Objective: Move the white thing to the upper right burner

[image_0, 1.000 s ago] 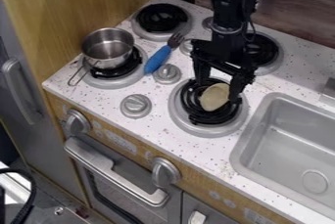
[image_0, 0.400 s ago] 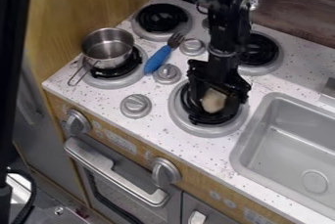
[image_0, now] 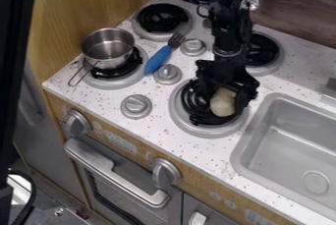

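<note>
Shifting slightly rightward in view since the earlier frame, the pale, rounded piece (image_0: 222, 104) is sitting at the underside of the black metal gripper (image_0: 224, 101), over the silver-rimmed lower right burner (image_0: 197, 129); the black-coiled upper right burner (image_0: 263, 51) is lying beyond, towards the wall. I am failing to tell whether the gripper is clamping it. Speckled white countertop (image_0: 167, 108) is surrounding both burners, brown wood panelling (image_0: 305, 20) standing behind

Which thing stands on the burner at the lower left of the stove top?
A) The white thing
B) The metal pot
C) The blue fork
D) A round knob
B: the metal pot sits on that burner, while the blue fork lies on the counter beside it.
</note>
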Robot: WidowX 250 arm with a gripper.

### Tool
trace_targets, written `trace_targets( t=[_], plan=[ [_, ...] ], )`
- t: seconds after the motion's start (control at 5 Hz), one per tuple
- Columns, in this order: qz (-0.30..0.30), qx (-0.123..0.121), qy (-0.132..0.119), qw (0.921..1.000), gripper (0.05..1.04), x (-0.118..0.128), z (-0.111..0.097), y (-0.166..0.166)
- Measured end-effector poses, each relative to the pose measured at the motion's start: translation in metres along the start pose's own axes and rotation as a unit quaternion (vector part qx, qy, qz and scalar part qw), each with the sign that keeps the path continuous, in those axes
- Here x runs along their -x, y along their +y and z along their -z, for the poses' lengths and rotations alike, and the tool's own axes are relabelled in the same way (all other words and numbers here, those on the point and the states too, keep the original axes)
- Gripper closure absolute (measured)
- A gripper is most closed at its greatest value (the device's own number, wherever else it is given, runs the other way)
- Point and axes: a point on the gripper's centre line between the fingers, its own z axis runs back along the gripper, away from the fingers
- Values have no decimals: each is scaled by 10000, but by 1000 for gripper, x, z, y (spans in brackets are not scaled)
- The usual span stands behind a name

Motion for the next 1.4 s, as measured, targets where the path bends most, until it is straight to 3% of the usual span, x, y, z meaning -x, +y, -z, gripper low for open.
trace_targets(
  t=[0.2, 0.4, 0.6, 0.8, 1.0, 1.2, 1.4],
  plan=[
    [79, -80, -40, 9999, 287, -8, -6, 4],
    [203, -101, -230, 9995, 391, -11, -9, 5],
    [285, -166, -524, 9981, 583, -20, -24, 8],
    [293, -135, -541, 9980, 846, -24, -29, 6],
    [373, -258, -173, 9988, 946, -10, -26, 6],
    [234, -173, -175, 9994, 768, -2, -19, 4],
    [99, -230, -266, 9993, 440, -4, -18, 6]
  ],
)
